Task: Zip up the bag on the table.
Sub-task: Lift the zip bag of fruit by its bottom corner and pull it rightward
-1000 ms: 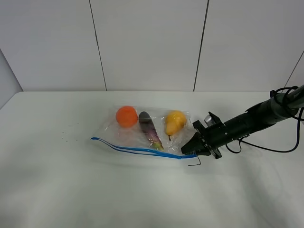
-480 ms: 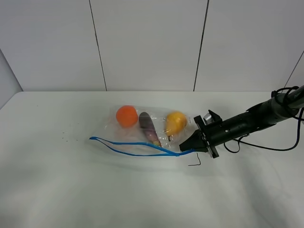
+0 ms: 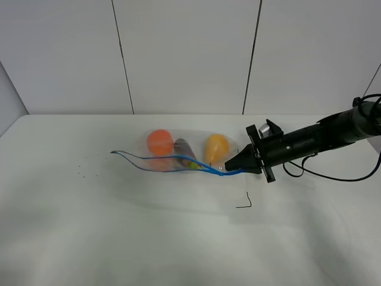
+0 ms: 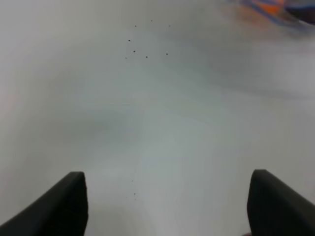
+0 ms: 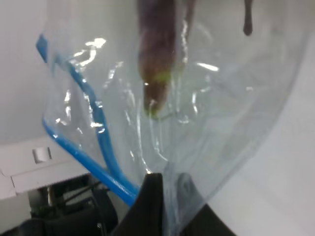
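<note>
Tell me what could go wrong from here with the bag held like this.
1. The right tool pinches only one corner of the bag; the thin plastic may slip out under pull.
2. The blue zipper strips gape apart and curve, so they may not mate cleanly.
3. The left tool is open over bare table, away from the bag; with the far end unpinned, the bag may drag instead of closing.

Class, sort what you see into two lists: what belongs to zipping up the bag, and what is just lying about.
Belongs: the bag, its blue zipper strip, the right gripper, jaws shut on the bag's corner.
Lying about: small black bent piece on the table, black specks, the open left gripper.
</note>
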You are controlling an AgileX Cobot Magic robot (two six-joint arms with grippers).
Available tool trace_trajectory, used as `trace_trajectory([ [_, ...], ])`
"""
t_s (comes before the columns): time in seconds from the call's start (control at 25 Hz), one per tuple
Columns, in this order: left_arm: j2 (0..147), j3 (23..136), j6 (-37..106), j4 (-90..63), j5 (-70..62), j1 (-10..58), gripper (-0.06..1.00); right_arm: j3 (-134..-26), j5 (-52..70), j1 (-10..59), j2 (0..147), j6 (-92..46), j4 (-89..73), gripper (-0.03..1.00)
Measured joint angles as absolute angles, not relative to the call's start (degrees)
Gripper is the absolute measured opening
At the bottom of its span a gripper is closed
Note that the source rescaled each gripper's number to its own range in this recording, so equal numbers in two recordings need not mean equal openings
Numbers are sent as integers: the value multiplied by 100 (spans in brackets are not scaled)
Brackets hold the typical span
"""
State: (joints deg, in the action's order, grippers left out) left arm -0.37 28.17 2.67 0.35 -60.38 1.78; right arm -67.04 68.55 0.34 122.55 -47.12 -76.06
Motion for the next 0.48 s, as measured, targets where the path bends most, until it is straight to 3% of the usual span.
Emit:
trace_trajectory([
  [0.48, -37, 2817, 267, 35, -6038, 178, 85, -6704, 6854, 34, 11771, -4369, -8257, 0],
])
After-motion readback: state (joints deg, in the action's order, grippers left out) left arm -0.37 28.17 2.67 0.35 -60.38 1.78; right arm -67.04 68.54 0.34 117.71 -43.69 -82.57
